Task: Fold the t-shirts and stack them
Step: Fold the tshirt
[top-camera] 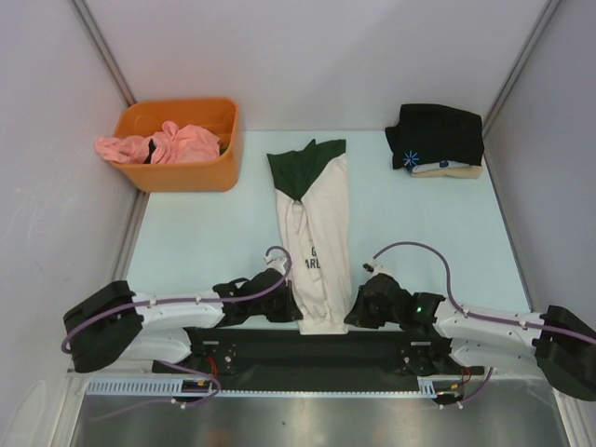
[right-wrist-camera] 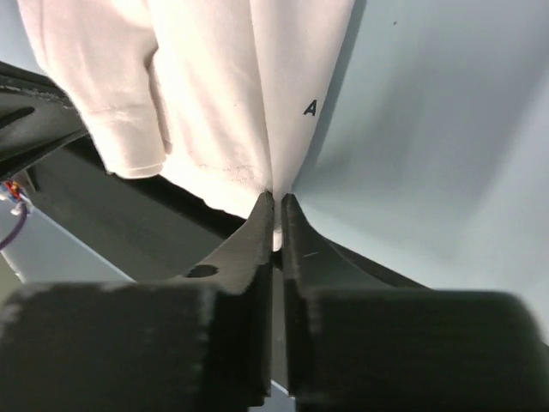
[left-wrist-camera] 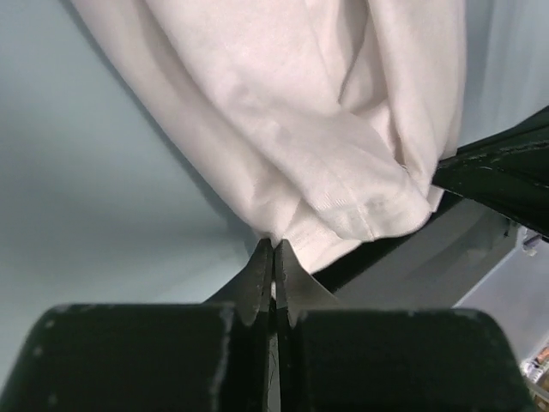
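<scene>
Cloth looked light and floppy on that cream shirt [top-camera: 317,237], lying in a long strip in the middle of the table [top-camera: 205,242], hem at the near edge. Hem corners seemed the sane place to grab; left gripper [left-wrist-camera: 274,249] and right gripper [right-wrist-camera: 276,202] each pinched one.

Pale green table [top-camera: 186,242], white enclosure walls [top-camera: 317,56] (grey corner struts [top-camera: 104,51]), near ledge [top-camera: 307,424] probably brushed metal.

An orange plastic bin [top-camera: 186,175] sits at the far left of the pale green tabletop [top-camera: 209,244], close beside the white left wall [top-camera: 47,200].
</scene>
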`<act>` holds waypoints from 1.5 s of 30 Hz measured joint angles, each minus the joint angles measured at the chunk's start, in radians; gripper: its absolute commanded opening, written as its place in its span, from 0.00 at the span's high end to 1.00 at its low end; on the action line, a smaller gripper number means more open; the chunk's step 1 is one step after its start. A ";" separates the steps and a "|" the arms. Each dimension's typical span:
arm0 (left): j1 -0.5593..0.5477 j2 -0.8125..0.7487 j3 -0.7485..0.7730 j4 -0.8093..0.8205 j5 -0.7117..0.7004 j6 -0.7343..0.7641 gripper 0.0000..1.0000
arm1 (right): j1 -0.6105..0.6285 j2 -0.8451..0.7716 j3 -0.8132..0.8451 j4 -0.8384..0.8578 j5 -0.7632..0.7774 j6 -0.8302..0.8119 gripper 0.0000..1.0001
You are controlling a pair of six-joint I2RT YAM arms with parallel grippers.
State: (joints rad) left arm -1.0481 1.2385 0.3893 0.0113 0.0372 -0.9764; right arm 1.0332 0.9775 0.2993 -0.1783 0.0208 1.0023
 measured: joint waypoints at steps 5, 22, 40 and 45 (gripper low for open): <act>-0.082 -0.172 -0.010 -0.092 -0.089 -0.048 1.00 | 0.042 -0.079 0.013 -0.072 0.022 0.008 1.00; -0.265 -0.563 -0.013 -0.491 -0.249 -0.280 1.00 | 0.405 -0.103 0.260 -0.402 0.253 0.191 1.00; 0.154 -0.330 0.342 -0.559 -0.211 0.031 1.00 | -0.206 0.100 0.557 -0.379 0.056 -0.213 1.00; 0.309 -0.166 0.447 -0.507 -0.106 0.150 1.00 | -0.346 0.216 0.626 -0.336 -0.035 -0.312 1.00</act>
State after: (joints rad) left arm -0.7387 1.0721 0.8360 -0.4961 -0.0685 -0.8265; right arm 0.6872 1.1938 0.9253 -0.5140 -0.0143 0.6907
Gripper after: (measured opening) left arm 0.008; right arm 0.020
